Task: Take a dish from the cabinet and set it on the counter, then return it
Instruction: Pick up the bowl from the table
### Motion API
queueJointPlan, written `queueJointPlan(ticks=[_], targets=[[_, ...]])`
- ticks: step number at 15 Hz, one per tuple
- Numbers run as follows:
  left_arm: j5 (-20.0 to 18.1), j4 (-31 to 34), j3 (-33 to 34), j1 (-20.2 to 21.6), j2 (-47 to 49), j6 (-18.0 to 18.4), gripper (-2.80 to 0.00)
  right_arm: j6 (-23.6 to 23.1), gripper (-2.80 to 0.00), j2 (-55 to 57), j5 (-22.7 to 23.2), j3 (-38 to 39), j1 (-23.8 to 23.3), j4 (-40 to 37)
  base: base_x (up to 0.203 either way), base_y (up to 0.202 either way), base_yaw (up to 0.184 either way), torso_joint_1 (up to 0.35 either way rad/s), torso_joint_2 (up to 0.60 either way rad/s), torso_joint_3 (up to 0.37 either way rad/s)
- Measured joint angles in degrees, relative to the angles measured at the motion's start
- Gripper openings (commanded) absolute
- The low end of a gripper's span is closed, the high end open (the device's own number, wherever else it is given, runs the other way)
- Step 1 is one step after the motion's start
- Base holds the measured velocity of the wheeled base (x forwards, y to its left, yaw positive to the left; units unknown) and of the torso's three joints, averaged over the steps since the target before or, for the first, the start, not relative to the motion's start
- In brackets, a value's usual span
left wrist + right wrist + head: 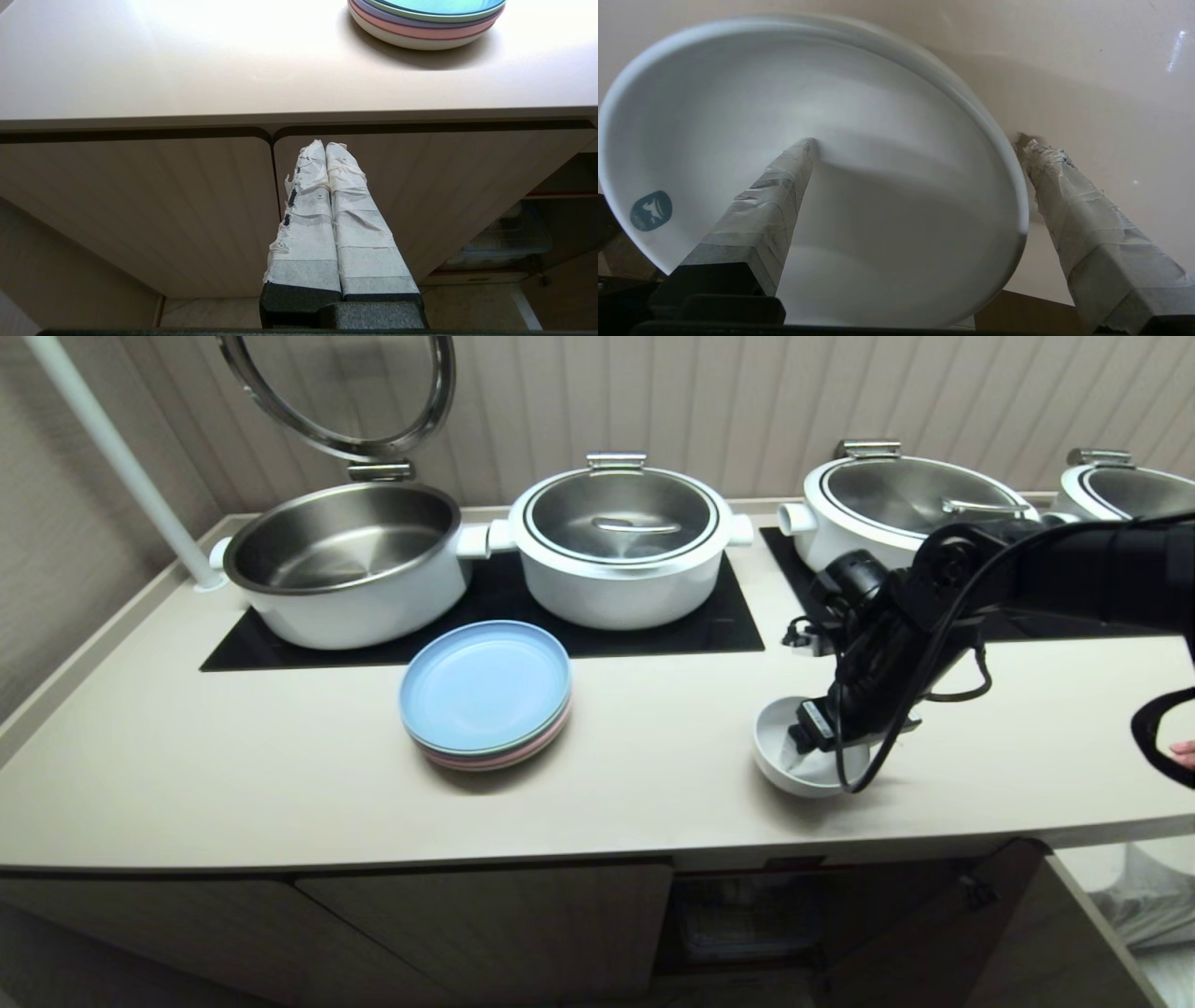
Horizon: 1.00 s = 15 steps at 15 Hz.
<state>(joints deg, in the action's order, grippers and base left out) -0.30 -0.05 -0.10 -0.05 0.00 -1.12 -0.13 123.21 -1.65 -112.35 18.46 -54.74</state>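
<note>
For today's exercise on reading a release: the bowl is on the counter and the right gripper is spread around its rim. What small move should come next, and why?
Probably lift the right gripper straight up. Its fingers straddle the bowl's rim, so moving sideways could drag the bowl along the counter.

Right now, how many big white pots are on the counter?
4: an open pot at the far left, a lidded pot beside it, a third pot right of centre, and a cut-off pot at the right edge; more may be out of view.
</note>
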Motion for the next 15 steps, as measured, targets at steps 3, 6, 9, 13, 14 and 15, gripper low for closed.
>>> queueJointPlan(ticks=[3,6,9,13,14,15], targets=[[0.0,-0.02,0.0,-0.02,0.0,0.0,-2.8,0.04,0.0,0.0,-0.26,-0.06,-0.19,0.64,0.0,0.0,0.0,0.0,0.0,0.0],[0.0,-0.02,0.0,0.0,0.0,0.01,-2.8,0.11,0.0,-0.02,-0.37,-0.06,-0.41,1.12,0.0,0.0,0.0,0.0,0.0,0.0],[-0.02,-0.02,0.0,0.0,0.0,0.0,-2.8,1.02,0.0,-0.02,-0.67,-0.06,-0.49,1.08,0.0,0.0,0.0,0.0,0.0,0.0],[-0.02,-0.02,0.0,0.0,0.0,0.0,-2.8,4.24,0.0,0.13,-0.85,-0.06,-0.49,1.24,0.0,0.0,0.0,0.0,0.0,0.0],[0.0,-0.02,0.0,-0.02,0.0,0.02,-2.8,4.3,0.0,0.16,-0.87,-0.06,-0.49,1.32,0.0,0.0,0.0,0.0,0.0,0.0],[0.0,-0.02,0.0,-0.02,0.0,0.02,-2.8,4.35,-2.8,0.18,-0.88,-0.06,-0.49,1.32,0.0,0.0,0.0,0.0,0.0,0.0]])
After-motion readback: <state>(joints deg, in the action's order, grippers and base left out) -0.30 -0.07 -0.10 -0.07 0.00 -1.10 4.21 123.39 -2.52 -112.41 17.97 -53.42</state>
